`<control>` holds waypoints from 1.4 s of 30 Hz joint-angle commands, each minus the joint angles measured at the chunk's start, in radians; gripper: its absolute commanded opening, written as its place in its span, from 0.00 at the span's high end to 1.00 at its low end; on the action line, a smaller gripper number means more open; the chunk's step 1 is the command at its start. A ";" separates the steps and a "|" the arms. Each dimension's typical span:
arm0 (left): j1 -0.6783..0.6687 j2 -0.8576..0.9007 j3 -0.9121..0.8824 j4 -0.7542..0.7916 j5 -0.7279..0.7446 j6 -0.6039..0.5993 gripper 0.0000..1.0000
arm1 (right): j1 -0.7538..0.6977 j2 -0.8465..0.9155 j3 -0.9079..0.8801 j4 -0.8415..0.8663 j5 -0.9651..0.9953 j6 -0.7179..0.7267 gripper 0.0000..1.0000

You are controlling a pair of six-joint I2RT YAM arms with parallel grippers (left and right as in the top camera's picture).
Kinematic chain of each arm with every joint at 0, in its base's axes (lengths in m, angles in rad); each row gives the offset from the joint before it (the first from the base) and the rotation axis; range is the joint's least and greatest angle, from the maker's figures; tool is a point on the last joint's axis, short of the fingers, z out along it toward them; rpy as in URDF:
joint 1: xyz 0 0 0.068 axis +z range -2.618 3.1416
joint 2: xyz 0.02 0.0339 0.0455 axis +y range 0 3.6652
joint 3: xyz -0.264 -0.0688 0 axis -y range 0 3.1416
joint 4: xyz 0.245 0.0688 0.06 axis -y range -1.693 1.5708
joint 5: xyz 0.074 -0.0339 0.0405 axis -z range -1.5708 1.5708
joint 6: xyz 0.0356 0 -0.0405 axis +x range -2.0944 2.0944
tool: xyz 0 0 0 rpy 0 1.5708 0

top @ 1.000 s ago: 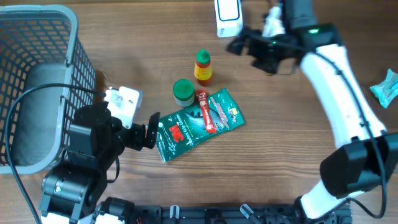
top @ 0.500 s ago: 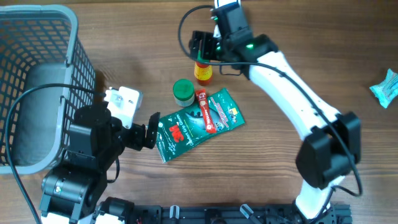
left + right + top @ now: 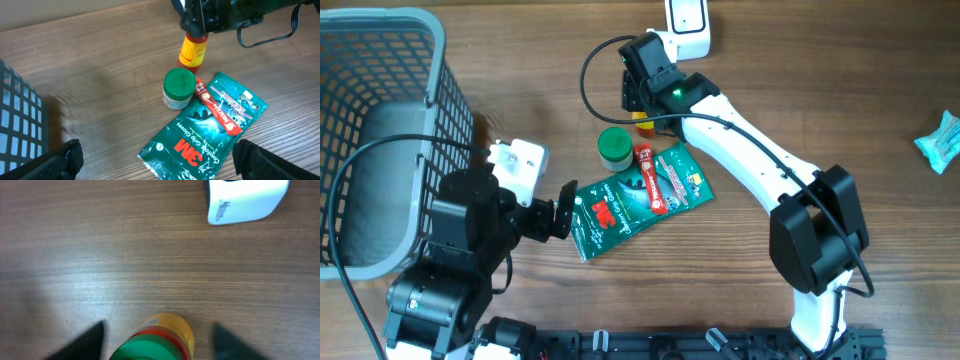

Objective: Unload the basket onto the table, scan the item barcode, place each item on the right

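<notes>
The right arm reaches from its base at the near right edge of the tabletop (image 3: 520, 60) diagonally up and leftward, its white forearm passing above the top right corner of the green pouch (image 3: 635, 200). Its wrist ends over the small red sauce bottle (image 3: 645, 122), with the right gripper (image 3: 638, 98) pointing down at it.

In the right wrist view the right gripper's fingers (image 3: 87, 342) stand apart, one on each side of the bottle's green cap and red shoulder. A strip of bare wood shows between each finger and the bottle, so nothing is clamped. The fingers are blurred. In the left wrist view the black gripper body hides the bottle's top, and only the red, yellow-labelled lower part shows, upright on the wood.

The white scanner (image 3: 688, 22) lies at the far edge, just beyond the bottle and apart from it.

A jar with a green lid (image 3: 614, 147) stands just beside the bottle on the near left. A red sachet (image 3: 650, 180) lies on the pouch, its upper end near the jar.

The left arm sits at the near left beside the grey basket (image 3: 430, 60). The left gripper (image 3: 563, 212) is spread wide, holding nothing, and faces the pouch's left edge.

A blue packet (image 3: 942, 140) lies at the far right edge, well apart.
</notes>
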 commanded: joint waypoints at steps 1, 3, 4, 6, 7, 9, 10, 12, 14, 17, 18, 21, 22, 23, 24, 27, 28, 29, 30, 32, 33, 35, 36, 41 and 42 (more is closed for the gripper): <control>0.005 -0.002 -0.001 0.002 0.008 -0.006 0.00 | -0.002 0.018 -0.001 0.004 0.032 0.002 0.53; 0.005 -0.002 -0.001 0.002 0.008 -0.006 0.00 | -0.002 0.018 -0.001 -0.001 0.029 0.003 0.63; 0.005 -0.002 -0.001 0.002 0.008 -0.006 0.00 | -0.002 0.018 -0.001 -0.004 0.029 0.003 0.66; 0.005 -0.002 -0.001 0.002 0.008 -0.006 0.00 | -0.002 0.018 0.000 -0.014 0.035 0.001 0.68; 0.005 -0.002 -0.001 0.002 0.008 -0.006 0.00 | -0.002 0.013 0.001 -0.026 0.038 0.001 0.68; 0.005 -0.002 -0.001 0.002 0.008 -0.006 0.00 | -0.002 -0.009 0.002 -0.065 0.074 0.003 0.68; 0.005 -0.002 -0.001 0.002 0.008 -0.006 0.00 | -0.002 -0.025 0.002 -0.089 0.109 0.006 0.68; 0.005 -0.002 -0.001 0.002 0.008 -0.006 0.00 | -0.002 -0.062 0.002 -0.141 0.159 0.012 0.68; 0.005 -0.002 -0.001 0.002 0.008 -0.006 0.00 | -0.008 -0.097 0.002 -0.203 0.198 0.069 0.68; 0.005 -0.002 -0.001 0.002 0.008 -0.006 0.00 | -0.039 -0.149 0.002 -0.297 0.210 0.160 0.67; 0.005 -0.002 -0.001 0.002 0.008 -0.006 0.00 | -0.052 -0.158 0.002 -0.323 0.210 0.194 0.66; 0.005 -0.002 -0.001 0.002 0.008 -0.006 0.00 | -0.115 -0.168 0.002 -0.414 0.210 0.303 0.66; 0.005 -0.002 -0.001 0.002 0.008 -0.006 0.00 | -0.150 -0.168 0.002 -0.461 0.210 0.365 0.66; 0.005 -0.002 -0.001 0.002 0.008 -0.006 0.00 | -0.181 -0.168 0.002 -0.502 0.210 0.426 0.66; 0.005 -0.002 -0.001 0.002 0.008 -0.006 0.00 | -0.212 -0.168 0.002 -0.541 0.209 0.491 0.66; 0.005 -0.002 -0.001 0.002 0.008 -0.006 0.00 | -0.280 -0.168 0.000 -0.603 0.211 0.655 0.66; 0.005 -0.002 -0.001 0.002 0.008 -0.006 0.00 | -0.291 -0.167 -0.001 -0.604 0.216 0.697 0.66; 0.005 -0.002 -0.001 0.002 0.008 -0.006 0.00 | -0.298 -0.167 -0.001 -0.603 0.237 0.748 0.66; 0.005 -0.002 -0.001 0.002 0.008 -0.006 0.00 | -0.299 -0.165 -0.001 -0.603 0.265 0.793 0.66; 0.005 -0.002 -0.001 0.002 0.008 -0.006 0.00 | -0.299 -0.158 -0.006 -0.604 0.328 0.907 0.66; 0.005 -0.002 -0.001 0.002 0.008 -0.006 0.00 | -0.299 -0.154 -0.015 -0.604 0.344 0.983 0.65; 0.005 -0.002 -0.001 0.002 0.008 -0.006 0.00 | -0.299 -0.140 -0.047 -0.602 0.340 1.121 0.62; 0.005 -0.002 -0.001 0.002 0.008 -0.006 0.00 | -0.298 -0.130 -0.074 -0.599 0.339 1.180 0.59; 0.005 -0.002 -0.001 0.002 0.008 -0.006 0.00 | -0.295 -0.119 -0.103 -0.577 0.303 1.182 0.40; 0.005 -0.002 -0.001 0.002 0.008 -0.006 0.00 | -0.295 -0.120 -0.100 -0.577 0.287 1.179 0.36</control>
